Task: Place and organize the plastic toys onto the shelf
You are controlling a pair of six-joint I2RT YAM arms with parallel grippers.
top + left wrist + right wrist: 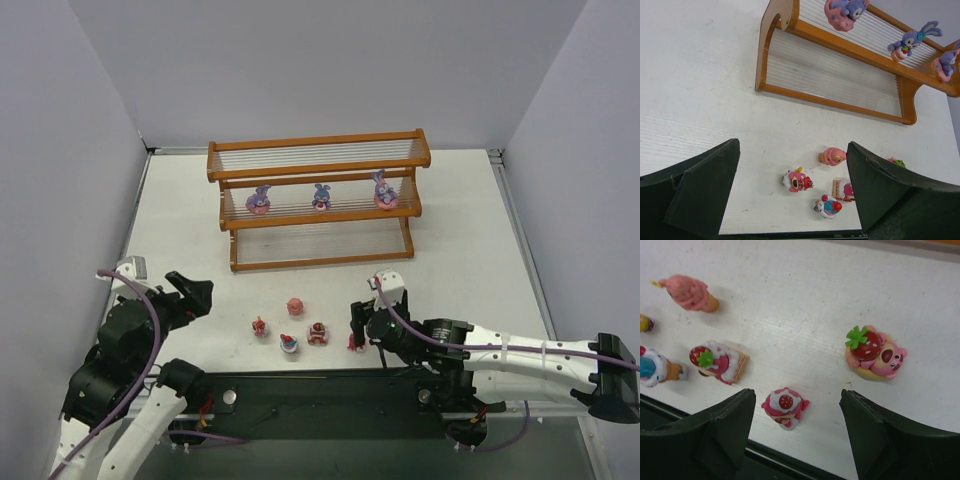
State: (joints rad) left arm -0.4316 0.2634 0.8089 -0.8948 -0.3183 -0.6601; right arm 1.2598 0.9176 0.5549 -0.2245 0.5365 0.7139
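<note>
The shelf [318, 200] stands at the back with three purple bunnies [321, 197] on its middle tier. Several small pink and red toys [295, 306] lie on the table near the front. My right gripper [796, 399] is open, low over a strawberry-topped cupcake [785, 407] that stands between its fingers, nearer the left one and touching neither. A strawberry bear toy [875, 352] lies just beyond the right finger. My left gripper [793, 150] is wide open and empty, held above the table left of the toys, with a pink cone [832, 156] and a bear cupcake [796, 181] seen below it.
A cake slice [720, 362] and a blue-and-red cupcake [652, 370] lie left of the right gripper. The black base rail [320, 385] runs along the table's near edge just in front of the toys. Grey walls enclose the table on three sides.
</note>
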